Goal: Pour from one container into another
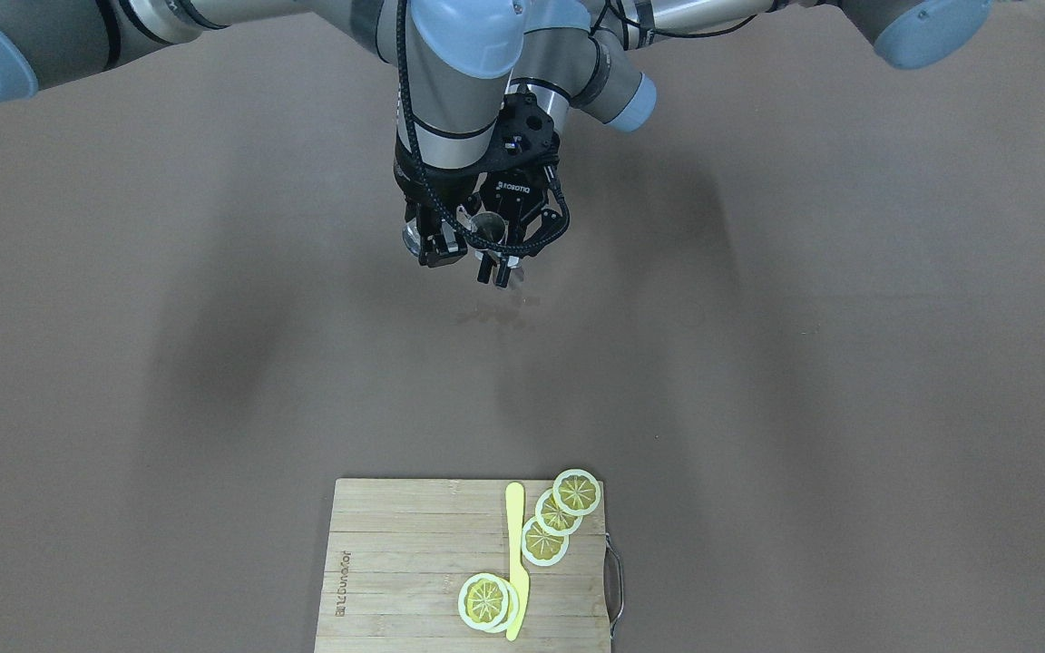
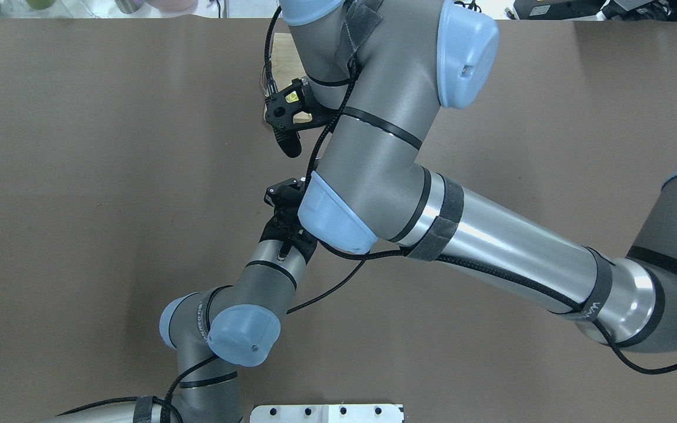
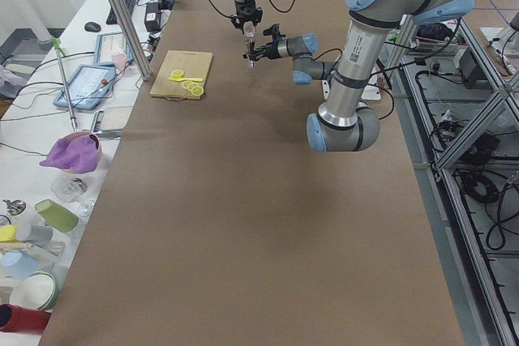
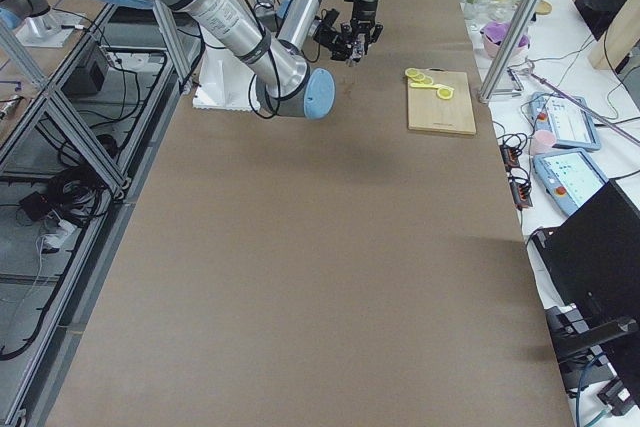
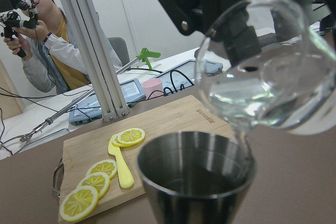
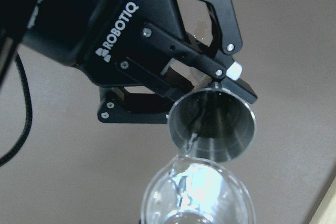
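My left gripper (image 1: 497,245) is shut on the steel jigger (image 1: 486,227), holding it upright above the table. My right gripper (image 1: 432,247) is shut on the clear glass (image 1: 414,238) right beside it. In the left wrist view the glass (image 5: 262,77) is tipped over the jigger (image 5: 194,182), with water pooled at its lip and a thin stream falling into the cup. The right wrist view shows the glass rim (image 6: 199,192) just under the jigger's open mouth (image 6: 212,124), which sits between the left gripper's black fingers (image 6: 231,72). In the overhead view the right arm hides both vessels.
A wooden cutting board (image 1: 395,562) lies at the table's far edge, carrying several lemon slices (image 1: 545,542) and a yellow knife (image 1: 515,553). An operator (image 5: 31,40) sits beyond the table by a metal post (image 5: 89,45). Cups and tablets crowd the side bench (image 3: 73,160).
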`<state>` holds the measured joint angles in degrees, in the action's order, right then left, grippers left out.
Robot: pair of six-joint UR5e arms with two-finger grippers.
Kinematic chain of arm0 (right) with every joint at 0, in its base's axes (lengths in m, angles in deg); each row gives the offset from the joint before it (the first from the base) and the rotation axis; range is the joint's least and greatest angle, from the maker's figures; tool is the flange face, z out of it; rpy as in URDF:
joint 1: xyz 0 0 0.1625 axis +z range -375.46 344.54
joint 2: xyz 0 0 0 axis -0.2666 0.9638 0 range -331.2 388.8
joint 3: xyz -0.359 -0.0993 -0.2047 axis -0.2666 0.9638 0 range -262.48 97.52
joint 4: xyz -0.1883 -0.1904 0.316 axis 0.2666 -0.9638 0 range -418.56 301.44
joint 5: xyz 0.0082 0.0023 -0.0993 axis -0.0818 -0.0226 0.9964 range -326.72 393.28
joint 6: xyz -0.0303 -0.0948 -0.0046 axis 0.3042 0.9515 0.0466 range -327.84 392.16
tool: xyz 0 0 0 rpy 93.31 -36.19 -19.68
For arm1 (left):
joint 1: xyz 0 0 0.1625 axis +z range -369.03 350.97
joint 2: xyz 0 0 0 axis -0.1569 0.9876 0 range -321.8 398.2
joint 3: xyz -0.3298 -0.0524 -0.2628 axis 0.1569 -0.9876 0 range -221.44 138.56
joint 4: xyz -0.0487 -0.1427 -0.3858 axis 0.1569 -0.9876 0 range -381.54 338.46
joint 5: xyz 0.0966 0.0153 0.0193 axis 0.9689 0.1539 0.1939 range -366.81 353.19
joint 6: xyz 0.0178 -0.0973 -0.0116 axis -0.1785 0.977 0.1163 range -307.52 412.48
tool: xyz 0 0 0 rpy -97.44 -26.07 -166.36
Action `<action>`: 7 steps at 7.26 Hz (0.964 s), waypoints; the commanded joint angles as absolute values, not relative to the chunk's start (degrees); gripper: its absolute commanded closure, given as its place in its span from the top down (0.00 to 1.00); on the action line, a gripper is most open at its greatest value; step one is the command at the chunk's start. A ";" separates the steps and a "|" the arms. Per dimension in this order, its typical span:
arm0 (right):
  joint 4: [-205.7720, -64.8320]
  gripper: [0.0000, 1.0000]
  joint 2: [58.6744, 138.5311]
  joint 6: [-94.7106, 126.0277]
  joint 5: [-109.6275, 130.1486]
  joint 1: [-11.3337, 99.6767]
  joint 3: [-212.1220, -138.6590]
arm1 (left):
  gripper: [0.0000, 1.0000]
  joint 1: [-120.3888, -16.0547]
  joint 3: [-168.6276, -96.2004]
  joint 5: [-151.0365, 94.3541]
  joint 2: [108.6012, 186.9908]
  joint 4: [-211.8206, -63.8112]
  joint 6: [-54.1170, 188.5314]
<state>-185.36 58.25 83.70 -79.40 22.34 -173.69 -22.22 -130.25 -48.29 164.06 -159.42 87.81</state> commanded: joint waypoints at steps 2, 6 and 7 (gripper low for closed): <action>-179.60 0.00 59.64 82.26 -80.79 22.77 -174.68 | 0.00 -22.30 -130.48 -48.21 164.06 -159.35 87.81; -172.57 0.00 65.86 78.92 -83.60 24.79 -181.43 | 0.00 -22.30 -130.48 -48.29 164.06 -159.35 87.81; -171.24 0.00 68.06 78.92 -84.74 25.92 -183.97 | 0.00 -22.30 -130.39 -48.29 164.06 -159.35 87.81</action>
